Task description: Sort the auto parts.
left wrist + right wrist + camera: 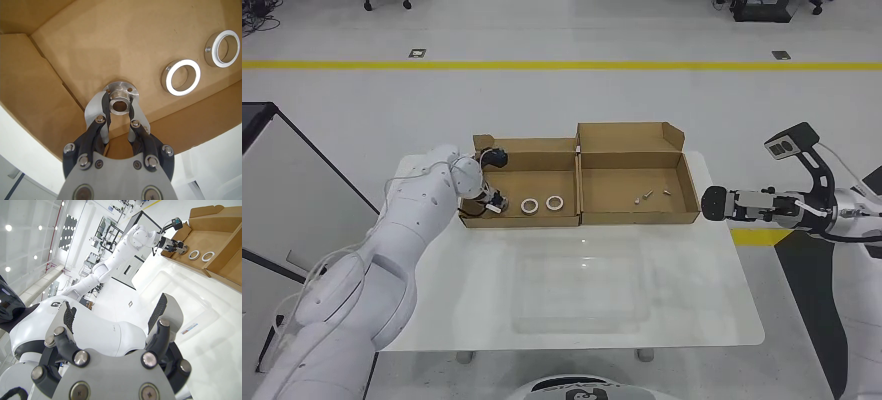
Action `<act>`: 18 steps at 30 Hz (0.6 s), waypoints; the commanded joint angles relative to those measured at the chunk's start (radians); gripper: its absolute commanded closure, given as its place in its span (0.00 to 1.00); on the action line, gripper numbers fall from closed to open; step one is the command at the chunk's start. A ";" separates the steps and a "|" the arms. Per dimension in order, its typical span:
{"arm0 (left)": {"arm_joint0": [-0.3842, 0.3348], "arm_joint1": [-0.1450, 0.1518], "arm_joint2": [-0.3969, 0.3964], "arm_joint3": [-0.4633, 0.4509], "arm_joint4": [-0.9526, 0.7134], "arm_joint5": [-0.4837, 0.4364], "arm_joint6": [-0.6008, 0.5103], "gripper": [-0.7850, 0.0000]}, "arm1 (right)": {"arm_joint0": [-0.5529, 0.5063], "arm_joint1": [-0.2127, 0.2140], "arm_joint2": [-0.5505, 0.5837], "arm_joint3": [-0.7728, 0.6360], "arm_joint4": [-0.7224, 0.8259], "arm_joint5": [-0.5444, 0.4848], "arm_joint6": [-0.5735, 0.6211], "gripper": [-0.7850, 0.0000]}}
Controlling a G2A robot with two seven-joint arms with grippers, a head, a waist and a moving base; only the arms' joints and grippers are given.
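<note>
My left hand (119, 110) is clamped on the hub of the small silver flanged metal bushing (118, 93), which I judge rigid, dense and slick, so the hub neck grips best; my right hand (116, 306) is apart.

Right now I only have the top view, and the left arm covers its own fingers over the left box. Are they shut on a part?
Observer: Yes. The left gripper is shut on the hub of a flanged metal bushing, whose flange appears to sit on the cardboard box floor.
Operator: Anything about its neighbours that I can't make out?
Observer: The farther metal ring has a small screw hole in its outer wall; the nearer metal ring lies flat beside it.
Operator: And the other arm?
Observer: The right gripper is wide open and holds nothing.
</note>
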 commanded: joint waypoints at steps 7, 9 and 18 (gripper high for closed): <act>-0.014 -0.020 0.005 0.039 -0.004 -0.008 0.004 0.04 | 0.000 0.000 0.000 0.000 0.000 0.000 0.000 0.00; -0.018 -0.022 0.002 0.046 -0.009 -0.010 0.008 0.00 | 0.000 0.000 0.000 0.000 0.000 0.000 0.000 0.00; -0.035 -0.019 -0.031 0.023 -0.041 -0.034 0.031 0.00 | 0.000 0.000 0.000 0.000 0.000 0.000 0.000 0.00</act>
